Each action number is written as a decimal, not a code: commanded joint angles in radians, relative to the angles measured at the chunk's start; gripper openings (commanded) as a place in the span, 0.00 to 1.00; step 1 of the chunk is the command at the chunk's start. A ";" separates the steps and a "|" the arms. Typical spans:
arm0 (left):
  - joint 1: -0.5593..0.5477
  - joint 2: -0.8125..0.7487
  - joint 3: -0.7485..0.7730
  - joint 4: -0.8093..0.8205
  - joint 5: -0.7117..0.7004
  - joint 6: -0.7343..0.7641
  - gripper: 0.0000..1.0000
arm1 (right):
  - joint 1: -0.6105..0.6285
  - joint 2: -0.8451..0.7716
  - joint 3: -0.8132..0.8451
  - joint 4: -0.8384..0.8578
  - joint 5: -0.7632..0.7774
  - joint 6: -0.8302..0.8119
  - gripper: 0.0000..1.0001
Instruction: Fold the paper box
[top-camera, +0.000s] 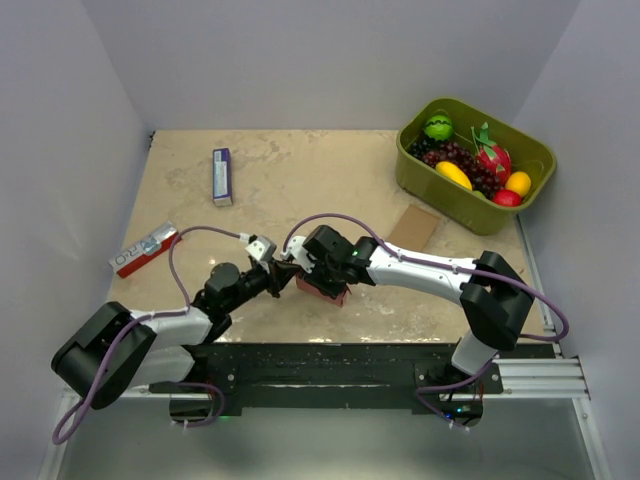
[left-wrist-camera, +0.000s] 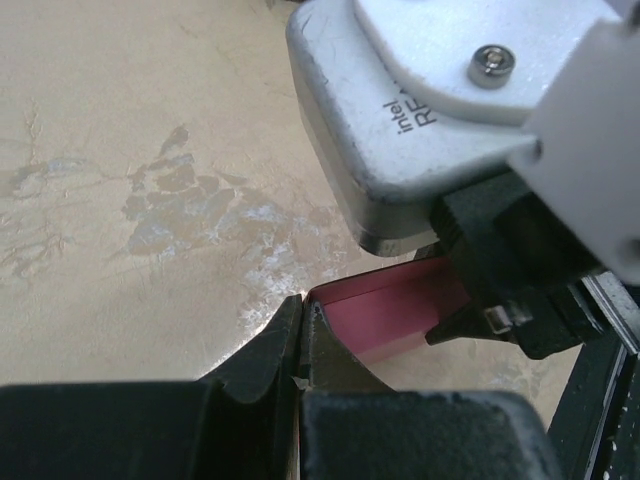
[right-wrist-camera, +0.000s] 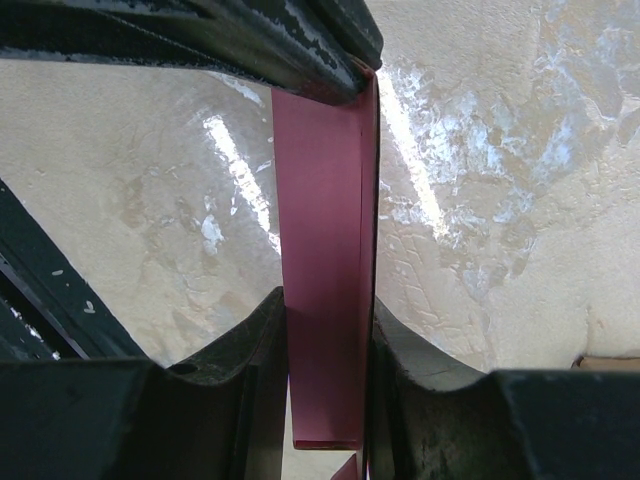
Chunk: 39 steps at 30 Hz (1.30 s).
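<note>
The paper box (top-camera: 326, 289) is a small pink-red card packet held just above the table's near middle. My right gripper (top-camera: 318, 276) is shut on it: in the right wrist view both fingers press the flat sides of the paper box (right-wrist-camera: 325, 250), the right gripper (right-wrist-camera: 328, 302) straddling it. My left gripper (top-camera: 290, 271) meets it from the left. In the left wrist view the left gripper (left-wrist-camera: 303, 306) has its jaws pressed together on the near edge of the paper box (left-wrist-camera: 390, 315). The right arm's camera housing (left-wrist-camera: 400, 120) hides the box's far side.
A green bin (top-camera: 440, 190) of toy fruit stands at the back right. A brown card piece (top-camera: 413, 227) lies in front of it. A purple-white packet (top-camera: 222, 176) lies at the back left, a red-and-white packet (top-camera: 145, 250) at the left wall.
</note>
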 joint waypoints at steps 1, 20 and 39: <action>-0.053 -0.017 -0.038 0.035 -0.101 -0.052 0.00 | -0.003 0.011 0.015 0.000 0.040 0.003 0.10; -0.157 0.082 -0.141 0.237 -0.262 -0.135 0.00 | -0.003 0.009 0.012 0.006 0.042 0.003 0.10; -0.219 0.224 -0.251 0.480 -0.322 -0.016 0.00 | -0.003 -0.023 0.010 0.010 0.036 0.014 0.16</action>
